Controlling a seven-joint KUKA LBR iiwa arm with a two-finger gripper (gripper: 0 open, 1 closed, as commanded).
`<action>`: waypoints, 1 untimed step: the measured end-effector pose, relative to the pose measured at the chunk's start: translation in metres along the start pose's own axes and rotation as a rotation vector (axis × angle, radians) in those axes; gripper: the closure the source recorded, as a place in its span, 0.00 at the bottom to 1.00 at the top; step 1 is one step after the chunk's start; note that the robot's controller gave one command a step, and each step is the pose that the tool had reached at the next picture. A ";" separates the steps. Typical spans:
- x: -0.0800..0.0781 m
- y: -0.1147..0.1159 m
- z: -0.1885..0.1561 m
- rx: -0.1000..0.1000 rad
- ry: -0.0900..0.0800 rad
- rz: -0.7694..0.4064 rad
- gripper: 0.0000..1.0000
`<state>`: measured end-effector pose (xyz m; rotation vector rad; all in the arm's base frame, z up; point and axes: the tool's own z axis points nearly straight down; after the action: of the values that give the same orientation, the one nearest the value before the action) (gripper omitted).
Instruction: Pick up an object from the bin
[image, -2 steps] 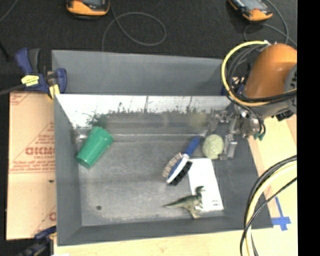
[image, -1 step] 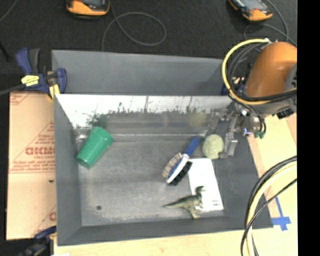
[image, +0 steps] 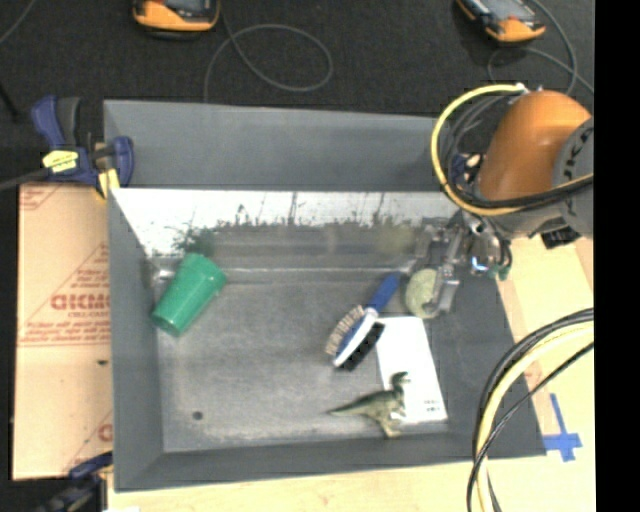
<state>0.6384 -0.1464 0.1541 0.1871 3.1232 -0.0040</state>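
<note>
Item: pale green rounded lump (image: 422, 290), at the far right of the bin (image: 300, 150) floor, just beside the blue-handled brush (image: 360, 328). Gripper (image: 445, 283) close on its right; whether clenched or released cannot be told. Handling, judged: light, smooth, apt to roll or slip, so take it across the widest middle. Neighbours: white card (image: 415, 362) and green dinosaur (image: 380, 405) nearer; green cup (image: 187, 292) well apart, left.

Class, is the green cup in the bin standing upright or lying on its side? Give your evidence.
Tipped on its side: the green cup shows its whole tapered wall, lying slantwise on the floor of the bin.
</note>
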 end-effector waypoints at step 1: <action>-0.001 0.016 0.044 -0.002 0.009 0.203 0.00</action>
<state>0.6422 -0.1306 0.1096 0.5038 3.0972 0.0018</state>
